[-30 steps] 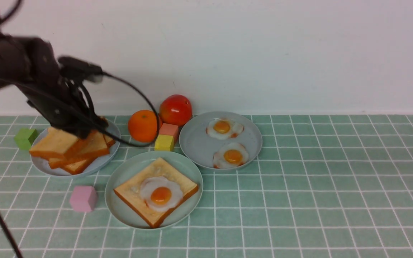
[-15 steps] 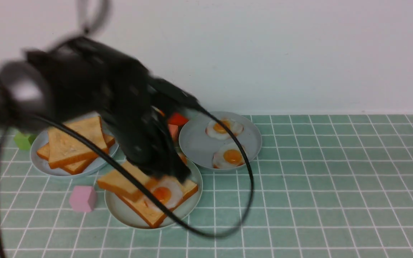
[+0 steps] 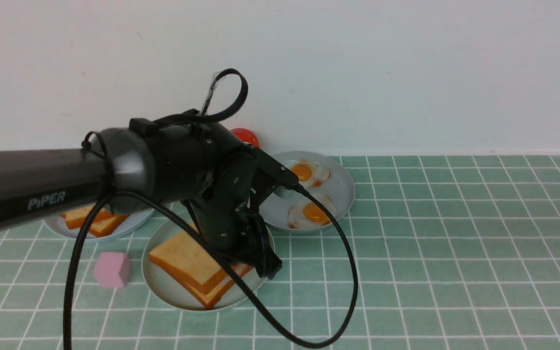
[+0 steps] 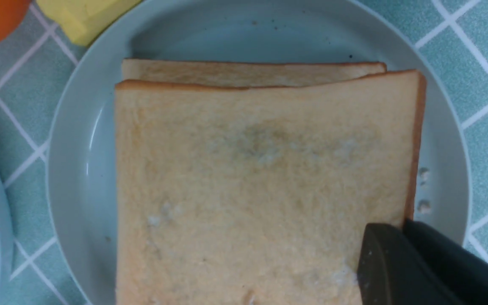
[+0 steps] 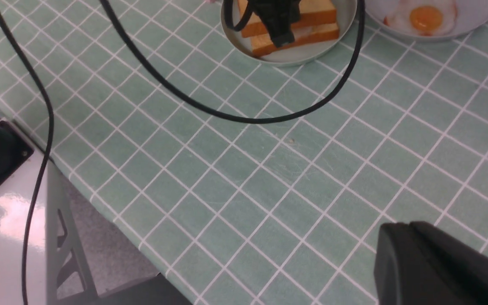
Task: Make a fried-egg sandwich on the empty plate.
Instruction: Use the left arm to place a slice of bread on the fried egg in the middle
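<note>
A round, pale mint-green plate (image 3: 163, 287) with a low rim sits on the counter, near the front. On it lie two thick, square, golden-brown toast slices with darker orange crusts, stacked flat. The top toast slice (image 3: 183, 255) is shifted slightly off the lower toast slice (image 3: 209, 295), so a narrow strip of the lower one shows along one edge. Whatever lies between them is hidden. One corner of the top slice is pinched by the left hand (image 4: 400, 254).
</note>
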Controlling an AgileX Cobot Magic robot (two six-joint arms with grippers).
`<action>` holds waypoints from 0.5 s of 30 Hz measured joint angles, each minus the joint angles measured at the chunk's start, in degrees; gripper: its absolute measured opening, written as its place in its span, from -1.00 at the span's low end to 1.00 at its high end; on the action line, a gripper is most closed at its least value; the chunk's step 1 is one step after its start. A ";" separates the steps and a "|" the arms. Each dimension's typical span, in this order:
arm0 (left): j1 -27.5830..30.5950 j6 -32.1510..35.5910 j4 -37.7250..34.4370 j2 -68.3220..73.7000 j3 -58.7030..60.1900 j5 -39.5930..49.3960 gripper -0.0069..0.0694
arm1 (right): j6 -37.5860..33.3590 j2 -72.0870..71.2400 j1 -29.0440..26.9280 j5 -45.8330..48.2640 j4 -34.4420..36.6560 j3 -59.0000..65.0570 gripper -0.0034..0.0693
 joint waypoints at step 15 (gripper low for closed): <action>0.00 -0.43 -3.01 -3.05 0.00 1.17 0.14 | 0.00 0.00 0.00 0.06 1.25 0.00 -0.77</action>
